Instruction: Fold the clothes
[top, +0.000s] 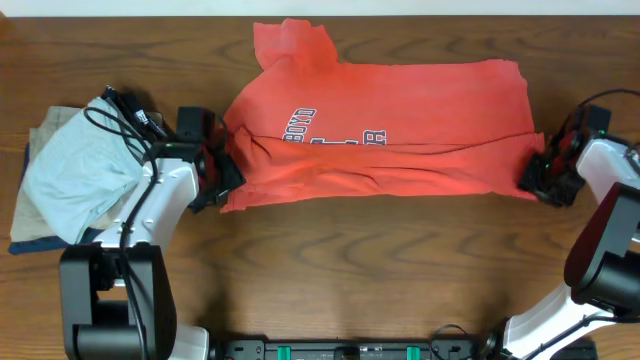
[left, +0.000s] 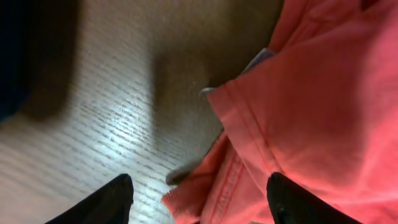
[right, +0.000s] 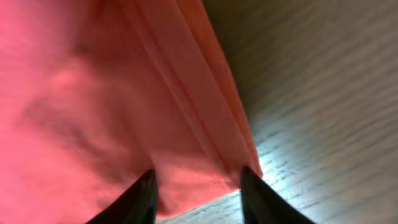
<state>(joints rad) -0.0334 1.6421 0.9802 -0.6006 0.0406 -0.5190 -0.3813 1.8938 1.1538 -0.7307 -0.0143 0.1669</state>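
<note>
The clothes, a coral-red T-shirt (top: 380, 130), lie across the table's back half, folded lengthwise, with part of the dark-and-white lettering showing near the fold. My left gripper (top: 222, 170) sits at the shirt's left end. In the left wrist view it (left: 199, 199) is open, and the hemmed edge of the shirt (left: 311, 106) lies loose between the black fingertips (left: 118, 193). My right gripper (top: 535, 175) is at the shirt's right end. Seen from the right wrist, its jaws (right: 196, 193) stand apart over the shirt's corner (right: 93, 93), which rests flat on the wood.
A stack of folded garments (top: 70, 170) sits at the far left, light grey on top with tan and navy beneath, close behind the left arm. Bare wooden table (top: 400, 270) stretches in front of the shirt. The arm bases stand at the front corners.
</note>
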